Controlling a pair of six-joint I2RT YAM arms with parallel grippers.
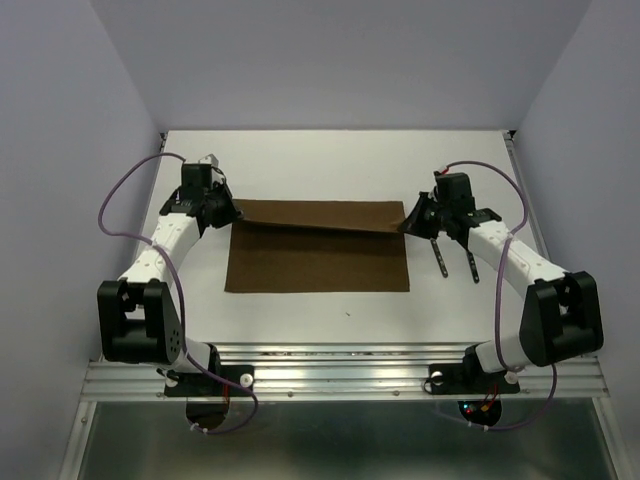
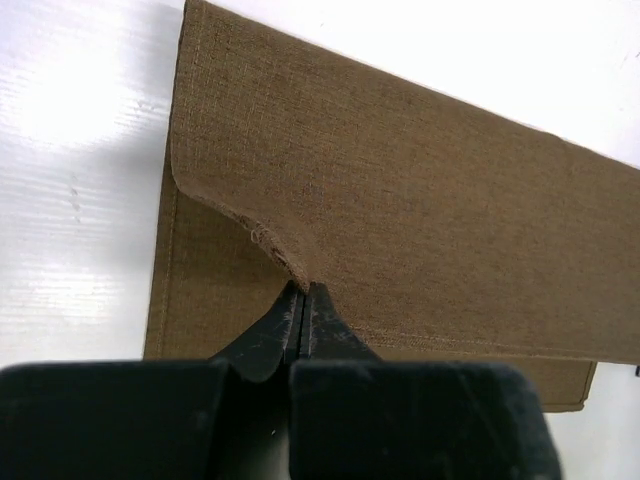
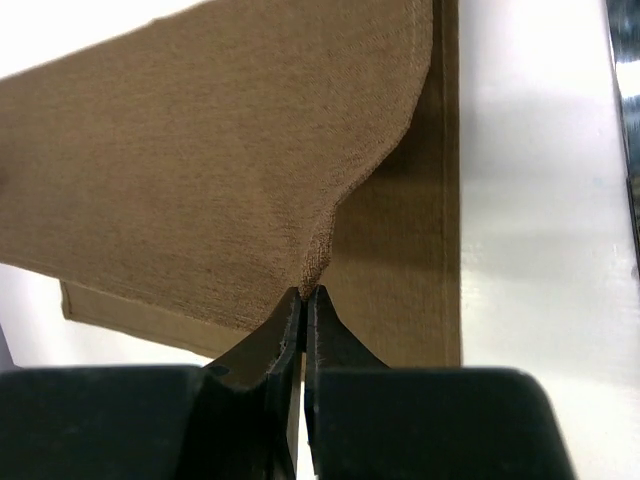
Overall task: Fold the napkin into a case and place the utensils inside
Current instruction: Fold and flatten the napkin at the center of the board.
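Brown napkin (image 1: 317, 262), corners pinched in left tool (image 2: 303, 292) and right tool (image 3: 303, 293); utensils (image 1: 437, 256) alongside.

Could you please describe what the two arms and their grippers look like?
Both the left arm and right arm have white links between bulky black joint housings, each trailed by a thin purple cable. The left gripper and right gripper are matte black, their fingers tapering to narrow tips.

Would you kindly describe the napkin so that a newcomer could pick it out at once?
On the white table, near its middle, lies the napkin, a broad dark brown cloth. The left gripper and right gripper each pinch a far corner, holding that edge raised. The utensils to its right are slim and small; it alone is soft and brown.
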